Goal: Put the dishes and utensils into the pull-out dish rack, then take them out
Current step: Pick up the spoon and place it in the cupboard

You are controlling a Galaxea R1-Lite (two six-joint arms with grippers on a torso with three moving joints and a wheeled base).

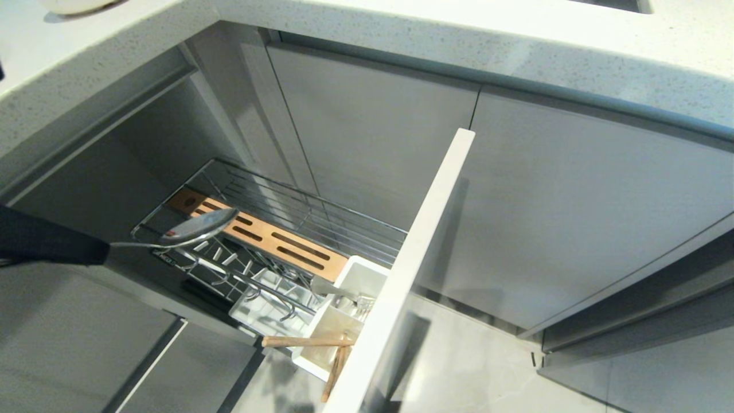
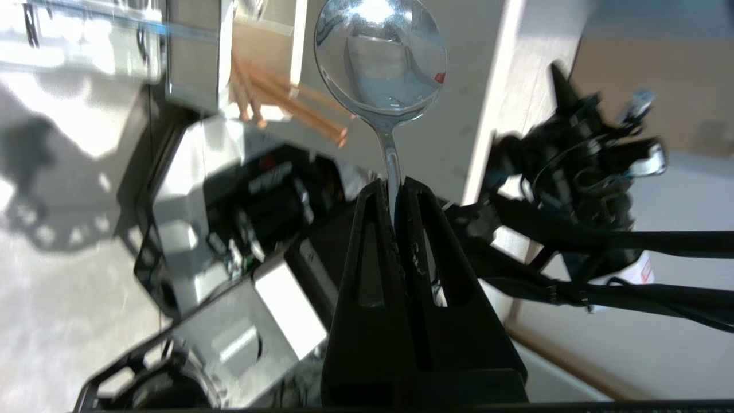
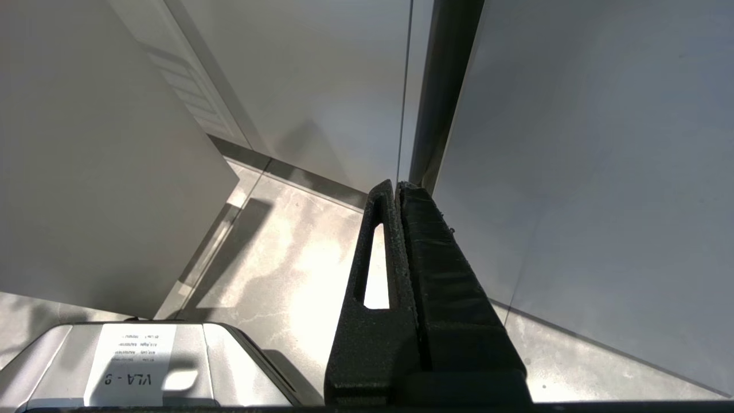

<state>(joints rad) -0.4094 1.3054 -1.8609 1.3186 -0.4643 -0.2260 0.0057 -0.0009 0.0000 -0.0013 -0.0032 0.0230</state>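
Left gripper (image 2: 394,189) clamped on the handle of the metal spoon (image 1: 198,226) — its bowl jutting beyond the fingertips, held above the pull-out dish rack (image 1: 298,229) — right gripper (image 3: 397,189) closed, empty

You have open air above the far half of the chrome wire pull-out rack (image 1: 321,218), over its slotted orange-brown wooden strip (image 1: 269,236). On the right, the tall pale-grey front panel (image 1: 418,258) walls it off. At the near end, the white plastic cutlery caddy (image 1: 350,312) is crowded by light-wood chopsticks (image 1: 312,342) jutting out leftward. The speckled white countertop (image 1: 86,74) overhangs the rack's far left.
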